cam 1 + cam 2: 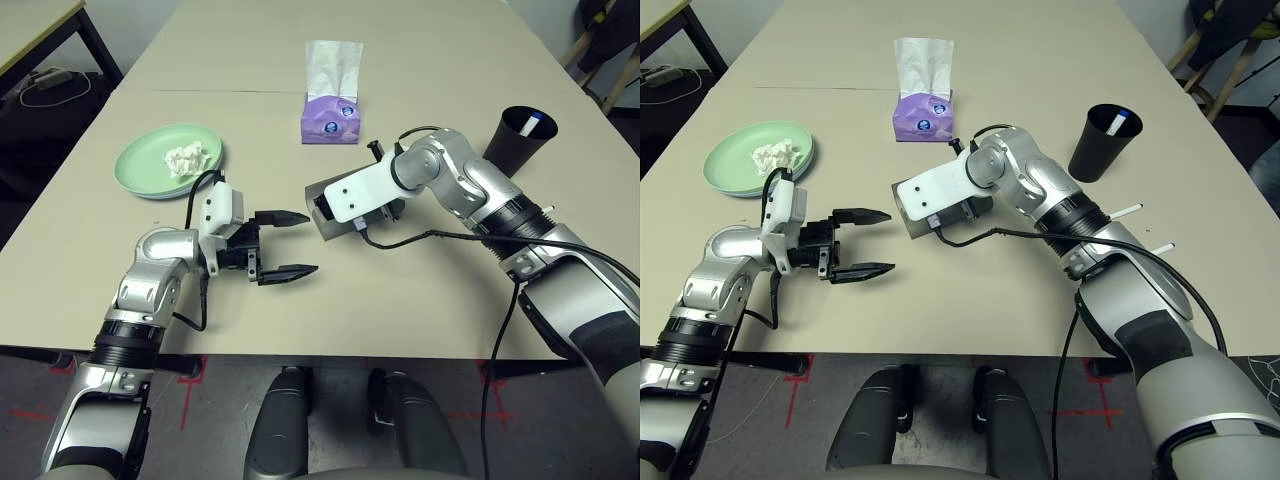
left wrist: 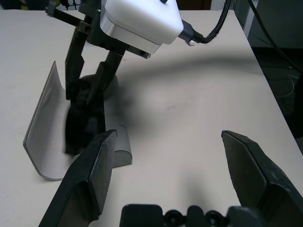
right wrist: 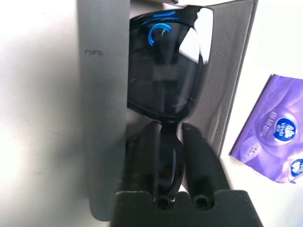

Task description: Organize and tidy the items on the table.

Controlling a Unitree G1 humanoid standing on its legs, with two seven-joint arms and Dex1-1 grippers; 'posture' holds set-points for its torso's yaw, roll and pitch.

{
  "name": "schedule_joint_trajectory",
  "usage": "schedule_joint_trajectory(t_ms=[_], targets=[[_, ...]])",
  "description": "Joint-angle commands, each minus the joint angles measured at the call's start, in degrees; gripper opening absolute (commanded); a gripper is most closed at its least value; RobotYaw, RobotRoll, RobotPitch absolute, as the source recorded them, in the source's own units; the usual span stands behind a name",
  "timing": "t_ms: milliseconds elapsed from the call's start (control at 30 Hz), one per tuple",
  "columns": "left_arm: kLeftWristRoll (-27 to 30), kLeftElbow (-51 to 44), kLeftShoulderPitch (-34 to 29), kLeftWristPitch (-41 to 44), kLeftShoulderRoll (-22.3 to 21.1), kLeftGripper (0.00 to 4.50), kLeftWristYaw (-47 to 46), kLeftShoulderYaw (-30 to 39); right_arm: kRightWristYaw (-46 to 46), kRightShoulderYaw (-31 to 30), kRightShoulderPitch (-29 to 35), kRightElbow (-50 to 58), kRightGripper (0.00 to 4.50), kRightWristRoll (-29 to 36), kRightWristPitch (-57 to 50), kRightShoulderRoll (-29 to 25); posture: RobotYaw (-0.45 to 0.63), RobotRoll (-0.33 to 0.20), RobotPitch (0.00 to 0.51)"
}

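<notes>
Partly hidden sunglasses [image 3: 163, 66] inside case [image 3: 102, 118]

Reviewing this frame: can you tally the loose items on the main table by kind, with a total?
Round plates: 1, pale green plate
Tissue wads: 1, crumpled wad on that plate
Tissue boxes: 1, purple box
Cups: 1, black cup
Marker pens: 3, one white marker standing in the cup and two lying by the right arm
Glasses cases: 1, open grey case
Sunglasses: 1, black pair in the case
Total: 9
</notes>
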State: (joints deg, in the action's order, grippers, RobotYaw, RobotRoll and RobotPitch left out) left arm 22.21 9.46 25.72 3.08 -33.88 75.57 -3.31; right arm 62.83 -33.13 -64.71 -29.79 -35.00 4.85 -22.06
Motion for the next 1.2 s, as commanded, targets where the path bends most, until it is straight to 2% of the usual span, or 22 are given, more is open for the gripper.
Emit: schedule_joint_trajectory(t_ms=[33,200,300,433,500,600,767,833,967,1200], targets=[[0.0,-0.3,-0.4,0.0,-0.2,4.50,0.3,0.0,0.5,0.5,-1.0,0.9,2.58,0.7,-0.5,0.0,0.16,0.000,0.156],[-0.2,0.6,0.2,-0.3,-0.1,4.50,0.3,0.0,2.1,1.3,-2.8,4.1,4.42,1.3,-3.4,0.4,0.15,0.000,0.154],[-0.5,1.0,0.4,-0.5,0.0,4.50,-0.1,0.0,3.6,2.5,-4.2,6.9,4.47,2.3,-6.5,0.4,0.14,0.000,0.154],[-1.1,1.7,0.8,-0.6,0.1,4.50,-1.4,0.3,7.6,6.7,-3.9,11.6,4.47,7.2,-12.6,-1.5,0.14,0.000,0.156],[-1.3,2.3,1.0,-1.0,0.1,4.50,-2.2,0.5,10.4,9.8,-1.5,14.8,4.47,11.1,-17.0,-3.4,0.13,0.000,0.153],[-1.7,3.1,1.2,-1.8,0.1,4.50,-3.0,0.8,11.5,11.7,1.2,17.9,4.47,13.3,-21.1,-6.0,0.12,0.000,0.154],[-3.0,5.2,1.5,-3.3,0.3,4.50,-5.0,1.3,9.7,17.8,8.5,22.3,4.47,20.8,-25.7,-7.9,0.10,0.000,0.154],[-3.5,6.2,1.6,-3.4,0.4,4.50,-6.4,1.6,7.9,22.0,12.0,24.9,4.47,25.8,-29.9,-6.3,0.10,0.000,0.154],[-4.3,7.8,1.5,-3.7,0.0,4.50,-8.2,2.0,3.1,27.3,18.9,28.4,4.47,31.4,-34.1,-5.5,0.09,0.000,0.155],[-4.1,8.9,1.7,-4.0,-0.6,4.50,-8.8,3.6,-4.5,33.4,24.4,29.7,4.47,39.5,-35.9,-3.7,0.09,0.000,0.157]])
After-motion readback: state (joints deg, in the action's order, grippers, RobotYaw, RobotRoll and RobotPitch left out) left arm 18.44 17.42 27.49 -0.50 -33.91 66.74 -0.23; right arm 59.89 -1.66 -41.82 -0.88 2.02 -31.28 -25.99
